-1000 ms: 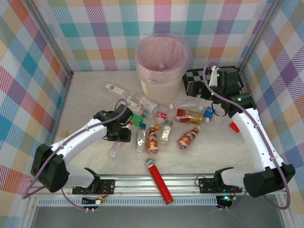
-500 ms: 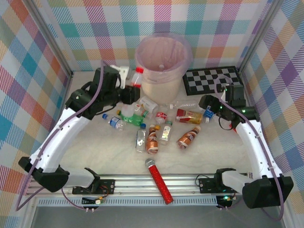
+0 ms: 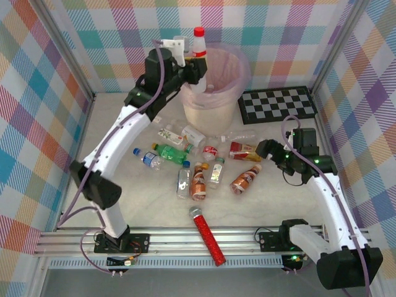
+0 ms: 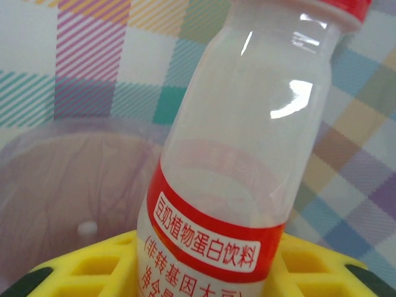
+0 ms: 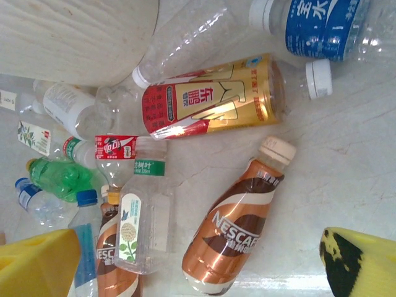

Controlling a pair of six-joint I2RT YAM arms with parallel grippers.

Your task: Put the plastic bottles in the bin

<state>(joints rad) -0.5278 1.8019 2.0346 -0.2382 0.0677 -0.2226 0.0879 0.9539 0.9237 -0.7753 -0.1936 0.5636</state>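
Gripping a red-capped bottle [image 3: 198,42] upright above the bin's [image 3: 213,110] left rim is my left end effector [image 3: 194,70]; my right end effector [image 3: 266,151] hangs open over loose bottles [image 3: 246,178] in front of the bin.

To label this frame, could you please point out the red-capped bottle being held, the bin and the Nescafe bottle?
red-capped bottle [image 4: 216,244]: left wrist view, red label band.
bin [image 3: 212,114]: top external view, outer beige wall.
Nescafe bottle [image 5: 238,232]: right wrist view, brown label.

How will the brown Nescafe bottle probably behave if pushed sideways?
The Nescafe bottle lies on its side and is round, so it would probably roll. Its glossy sleeve looks slippery to grip. The sleeve hides the contents, so weight is uncertain.
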